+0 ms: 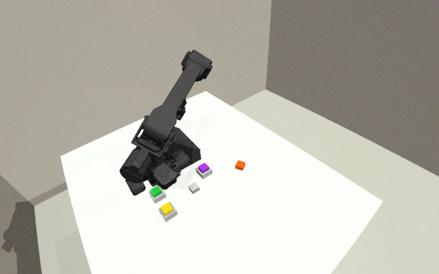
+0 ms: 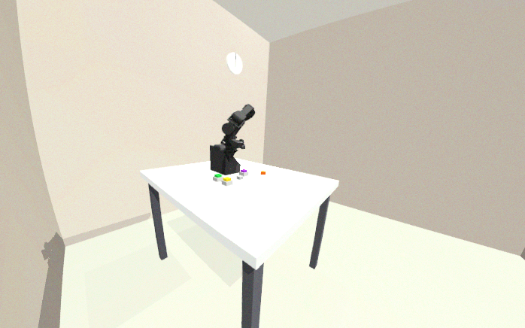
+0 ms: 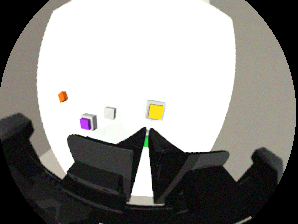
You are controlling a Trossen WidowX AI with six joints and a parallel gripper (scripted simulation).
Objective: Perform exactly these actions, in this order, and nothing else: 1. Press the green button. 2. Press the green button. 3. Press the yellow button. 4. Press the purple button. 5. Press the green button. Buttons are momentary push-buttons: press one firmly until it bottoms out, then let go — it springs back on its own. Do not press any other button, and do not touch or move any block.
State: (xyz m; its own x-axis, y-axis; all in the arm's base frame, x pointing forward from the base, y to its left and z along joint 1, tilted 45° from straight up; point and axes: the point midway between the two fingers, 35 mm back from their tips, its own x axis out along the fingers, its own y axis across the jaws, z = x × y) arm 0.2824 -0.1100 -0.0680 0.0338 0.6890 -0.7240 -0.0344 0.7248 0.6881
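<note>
The green button (image 1: 155, 191) (image 2: 217, 175) stands on its grey base near the arm; in the wrist view only a sliver of green (image 3: 146, 141) shows between the fingers. The yellow button (image 1: 166, 208) (image 2: 226, 179) (image 3: 156, 112) stands beyond it, its cap raised. The purple button (image 1: 203, 168) (image 2: 244, 171) (image 3: 85, 123) stands off to one side, its cap raised. My gripper (image 3: 147, 129) is shut and empty, its fingertips close together. It hangs above the table, clear of the buttons, near the arm's base. In the top view its fingertips are hidden behind the gripper body.
A small light grey block (image 1: 194, 187) (image 2: 239, 177) (image 3: 110, 113) lies between the purple and yellow buttons. An orange block (image 1: 239, 165) (image 2: 262, 172) (image 3: 62, 96) lies beyond the purple button. All stand on the white table (image 1: 265, 217) (image 2: 256, 211).
</note>
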